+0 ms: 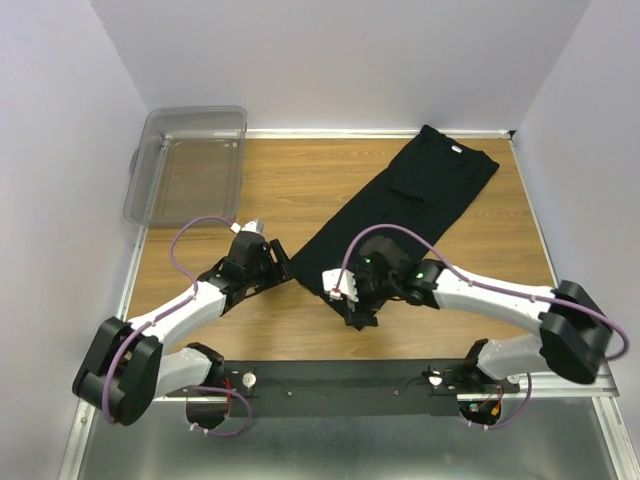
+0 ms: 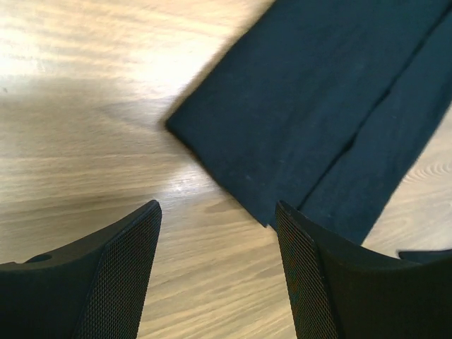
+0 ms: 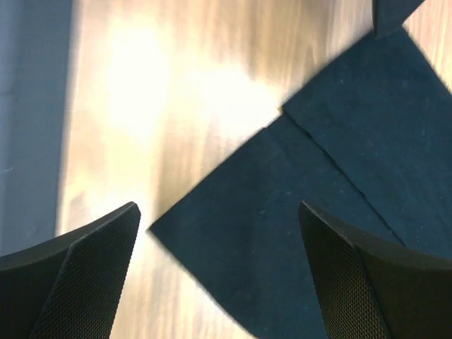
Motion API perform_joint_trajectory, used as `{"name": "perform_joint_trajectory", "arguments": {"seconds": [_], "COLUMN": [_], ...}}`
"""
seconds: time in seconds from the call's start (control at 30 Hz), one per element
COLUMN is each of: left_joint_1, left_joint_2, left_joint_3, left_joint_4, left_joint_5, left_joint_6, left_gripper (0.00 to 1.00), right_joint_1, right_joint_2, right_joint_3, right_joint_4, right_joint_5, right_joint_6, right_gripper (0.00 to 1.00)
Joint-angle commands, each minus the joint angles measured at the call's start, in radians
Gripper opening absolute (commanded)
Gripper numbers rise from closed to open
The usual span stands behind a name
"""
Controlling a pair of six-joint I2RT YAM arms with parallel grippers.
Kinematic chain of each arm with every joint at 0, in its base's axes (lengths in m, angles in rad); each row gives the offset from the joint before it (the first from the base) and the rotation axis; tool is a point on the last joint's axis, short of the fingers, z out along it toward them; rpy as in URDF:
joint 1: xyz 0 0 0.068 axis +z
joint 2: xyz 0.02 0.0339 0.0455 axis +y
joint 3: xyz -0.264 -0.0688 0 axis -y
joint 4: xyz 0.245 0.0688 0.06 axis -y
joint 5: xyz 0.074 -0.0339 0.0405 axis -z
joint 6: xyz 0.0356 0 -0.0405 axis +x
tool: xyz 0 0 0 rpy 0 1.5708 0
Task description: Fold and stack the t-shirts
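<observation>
The left claw (image 2: 215, 226) gapes wide and grips nothing, just short of the near hem of the plain black soft-cloth t-shirt (image 1: 405, 205). The right claw (image 3: 219, 219), open wider and empty, hangs over the hem's other corner. This pairing looks meant for pinching the hem and folding it toward the collar. Beyond the claws the shirt lies flat on the wooden desk (image 1: 300, 180) as a long strip, sides folded in, with its small white neck tag (image 1: 455, 150) at the far end. A clear plastic bin (image 1: 190, 160) sits well beyond the left claw.

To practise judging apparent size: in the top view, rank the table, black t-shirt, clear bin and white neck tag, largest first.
1. table
2. t-shirt
3. bin
4. neck tag
</observation>
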Motion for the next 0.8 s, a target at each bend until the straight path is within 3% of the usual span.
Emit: {"name": "perform_joint_trajectory", "arguments": {"seconds": [0.0,0.37,0.53,0.6,0.63,0.67,0.77], "left_joint_1": [-0.010,-0.013,-0.015,-0.015,-0.013,-0.015,-0.007], "left_joint_2": [0.052,0.176,0.038,-0.094,-0.126,-0.150,-0.074], "left_joint_3": [0.002,0.090,0.082,0.058,0.048,0.050,0.137], "left_joint_4": [0.061,0.039,0.038,0.099,0.122,0.133,0.121], "left_joint_5": [-0.071,-0.217,-0.196,-0.167,-0.164,-0.156,-0.060], "left_joint_6": [-0.059,0.065,0.162,0.231,0.262,0.288,0.346], "left_gripper": [0.73,0.66,0.65,0.70,0.79,0.83,0.85], "right_joint_1": [0.082,0.084,0.089,0.089,0.089,0.089,0.038], "right_joint_2": [0.102,0.131,0.176,0.157,0.147,0.134,0.027], "right_joint_3": [0.033,-0.002,0.013,0.004,0.001,-0.002,0.022], "right_joint_4": [-0.008,0.019,0.019,0.019,0.017,0.014,-0.023], "right_joint_5": [0.217,0.153,0.188,0.193,0.194,0.193,0.201], "right_joint_6": [0.056,0.078,0.086,0.082,0.078,0.078,0.101], "right_gripper": [1.00,1.00,1.00,0.99,0.99,1.00,1.00]}}
